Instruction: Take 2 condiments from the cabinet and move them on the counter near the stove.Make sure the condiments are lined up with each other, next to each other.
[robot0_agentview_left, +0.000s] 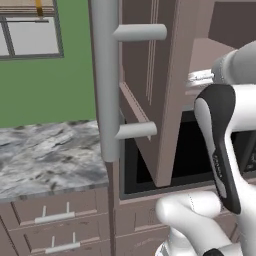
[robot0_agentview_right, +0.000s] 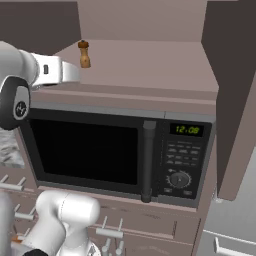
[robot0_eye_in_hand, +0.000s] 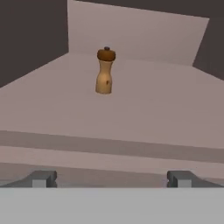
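One condiment (robot0_eye_in_hand: 105, 72), a small tan mill with a dark brown knob, stands upright on the cabinet shelf (robot0_eye_in_hand: 166, 113), left of the niche's middle. The same condiment (robot0_agentview_right: 84, 54) stands near the shelf's left front in the right base view. My gripper (robot0_eye_in_hand: 112, 179) is open at the shelf's front edge. It points into the cabinet (robot0_agentview_right: 150, 65), well short of the mill, with nothing between its fingertips (robot0_eye_in_hand: 43, 178). The marble counter (robot0_agentview_left: 50, 150) lies to the left of the cabinet. The stove is out of view.
A black microwave (robot0_agentview_right: 100, 150) sits right under the shelf. The cabinet's left door (robot0_agentview_left: 150, 75) stands open, with a long grey bar handle (robot0_agentview_left: 105, 80) close to my arm. The right door (robot0_agentview_right: 235, 100) is open too. Drawers with silver handles (robot0_agentview_left: 55, 217) sit under the counter.
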